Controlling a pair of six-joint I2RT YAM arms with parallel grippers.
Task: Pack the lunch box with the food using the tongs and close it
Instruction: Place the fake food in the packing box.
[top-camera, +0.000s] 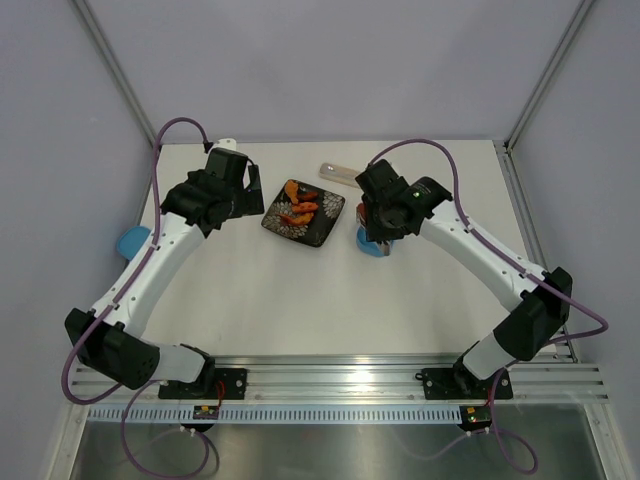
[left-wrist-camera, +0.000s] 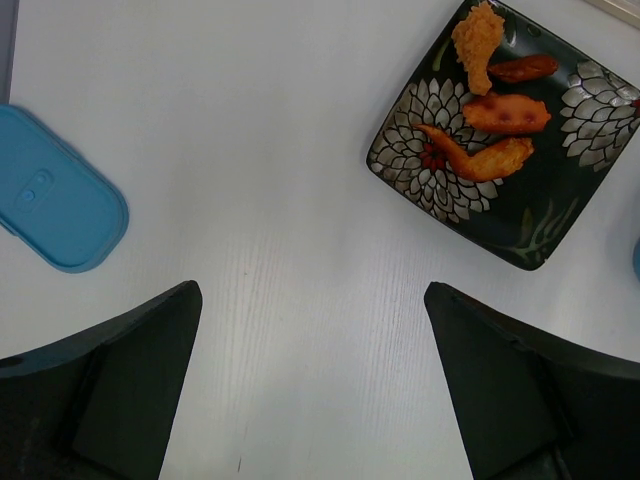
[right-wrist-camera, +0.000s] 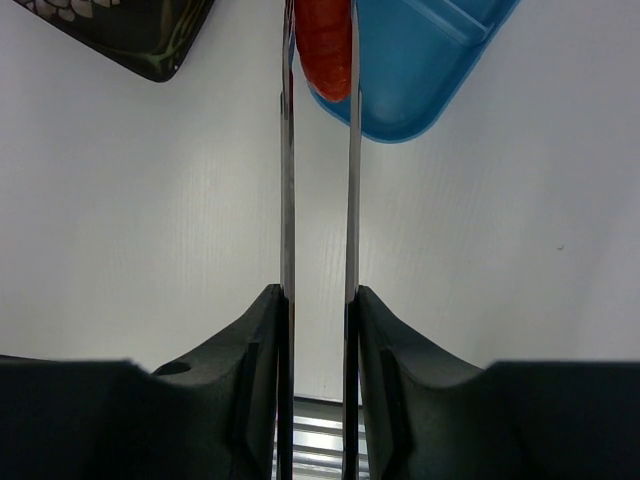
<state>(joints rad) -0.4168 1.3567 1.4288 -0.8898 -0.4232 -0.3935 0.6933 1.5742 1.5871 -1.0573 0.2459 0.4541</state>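
Tongs (right-wrist-camera: 288, 220) are clamped in the narrowly parted right gripper (right-wrist-camera: 318, 295). Their tips pinch a red food piece (right-wrist-camera: 325, 50) at the rim of the blue lunch box (right-wrist-camera: 420, 70). The left gripper (left-wrist-camera: 310, 290) hangs spread wide and holds nothing above the surface (left-wrist-camera: 250, 150), between the blue lid (left-wrist-camera: 55, 205) on its left and the black plate (left-wrist-camera: 540, 230) of orange food (left-wrist-camera: 495, 115) on its right.

The tongs (right-wrist-camera: 287, 200) were thin polished metal, mirror-bright along both arms; the red food piece (right-wrist-camera: 325, 45) between them looked smooth and glossy. The lunch box (right-wrist-camera: 420, 70) beside the plate (left-wrist-camera: 520, 200) was smooth blue plastic, like the lid (left-wrist-camera: 55, 205) farther from the plate. The plate was glossy black, its orange pieces (left-wrist-camera: 505, 112) rough and crumbed. The table (left-wrist-camera: 300, 200) was matt white, faintly grained
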